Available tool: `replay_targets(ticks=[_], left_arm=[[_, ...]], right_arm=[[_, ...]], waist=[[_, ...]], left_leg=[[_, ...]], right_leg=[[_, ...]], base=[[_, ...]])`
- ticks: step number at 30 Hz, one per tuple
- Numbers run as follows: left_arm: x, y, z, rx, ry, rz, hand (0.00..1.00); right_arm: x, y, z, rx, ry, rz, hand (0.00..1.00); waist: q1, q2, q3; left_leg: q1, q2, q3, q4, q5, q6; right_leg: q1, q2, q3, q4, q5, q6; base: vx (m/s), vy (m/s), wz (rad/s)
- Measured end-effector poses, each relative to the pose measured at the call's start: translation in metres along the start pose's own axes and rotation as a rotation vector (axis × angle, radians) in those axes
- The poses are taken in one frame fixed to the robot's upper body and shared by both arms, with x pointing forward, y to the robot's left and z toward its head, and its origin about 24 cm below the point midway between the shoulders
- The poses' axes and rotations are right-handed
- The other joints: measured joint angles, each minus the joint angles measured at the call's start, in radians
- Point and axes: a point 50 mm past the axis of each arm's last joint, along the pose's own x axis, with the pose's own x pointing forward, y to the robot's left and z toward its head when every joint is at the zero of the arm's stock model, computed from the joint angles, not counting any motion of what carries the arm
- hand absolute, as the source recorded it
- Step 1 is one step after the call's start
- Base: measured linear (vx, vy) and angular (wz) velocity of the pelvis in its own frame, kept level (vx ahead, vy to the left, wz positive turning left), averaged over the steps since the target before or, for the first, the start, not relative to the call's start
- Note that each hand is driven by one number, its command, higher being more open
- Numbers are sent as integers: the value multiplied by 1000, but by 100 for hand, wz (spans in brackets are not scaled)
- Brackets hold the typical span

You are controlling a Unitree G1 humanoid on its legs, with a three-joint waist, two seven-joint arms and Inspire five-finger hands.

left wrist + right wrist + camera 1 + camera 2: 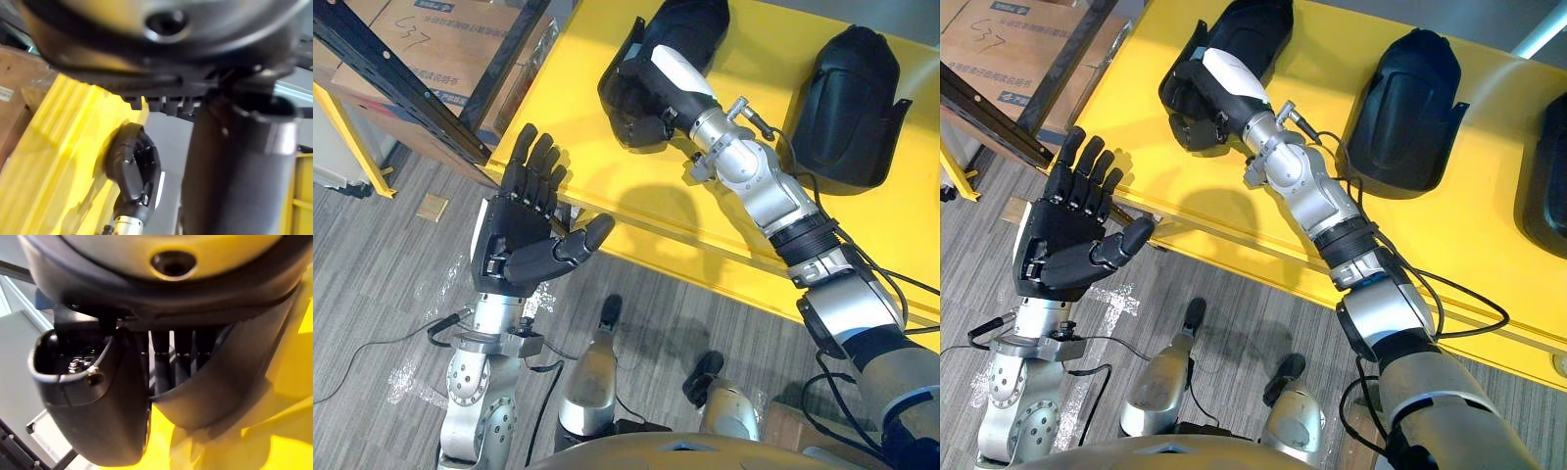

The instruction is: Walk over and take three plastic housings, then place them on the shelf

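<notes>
Three black plastic housings lie on the yellow table (607,166). My right hand (671,78) reaches over the nearest housing (690,24) at the table's left end. Its fingers (171,352) curl down inside the shell's wall (225,377) with the thumb outside, closing on the rim. A second housing (852,98) rests further right, untouched, and a third housing (1545,176) sits at the far right edge. My left hand (519,235) hovers palm-up beside the table's near-left edge, fingers straight, holding nothing.
A dark metal shelf beam (401,83) runs diagonally at the upper left, with cardboard boxes (440,39) behind it. A yellow frame leg (357,147) stands at the far left. Grey wood-pattern floor (391,284) lies below the table's edge.
</notes>
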Motion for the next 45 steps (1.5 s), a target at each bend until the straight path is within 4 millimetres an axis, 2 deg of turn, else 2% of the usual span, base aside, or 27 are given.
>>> replay_targets(ticks=[6, 29, 36, 42, 45], left_arm=[[0, -3, -1, -11, 4, -4, 100], [0, -3, -2, -16, 7, 3, 100], [0, -5, -4, -28, 14, 17, 100], [1, -7, -5, -36, 18, 11, 100], [0, -7, -5, -35, 19, 11, 100]], right_arm=[[2, 5, 5, 8, -28, 26, 0], [3, 7, 5, 49, -27, 50, 0], [-4, 11, 1, 123, 5, 41, 0], [-16, 18, 0, 152, -5, 50, 0], [-19, 22, 1, 159, -8, 67, 0]], waist=[[-14, 0, 0], [-19, 0, -1], [-19, -2, -2], [-38, -4, -4], [-44, -14, -15]], left_leg=[[0, 0, 3, 0, 0, 0], [5, 0, 21, -1, -4, 8], [15, 0, 39, -1, -4, 8], [19, 0, 48, -4, -11, 17], [18, 0, 53, -1, -11, 16]], right_leg=[[-1, 0, 2, 0, 0, 0], [-10, -1, 19, 1, 1, 0], [-11, -2, 36, 3, 4, 3], [-12, -2, 44, 2, 6, 6], [-15, -2, 47, 1, 9, 11]], base=[[-21, -40, -1], [-17, -32, -2], [-22, -36, -6], [-26, -36, -4], [0, -42, -4]])
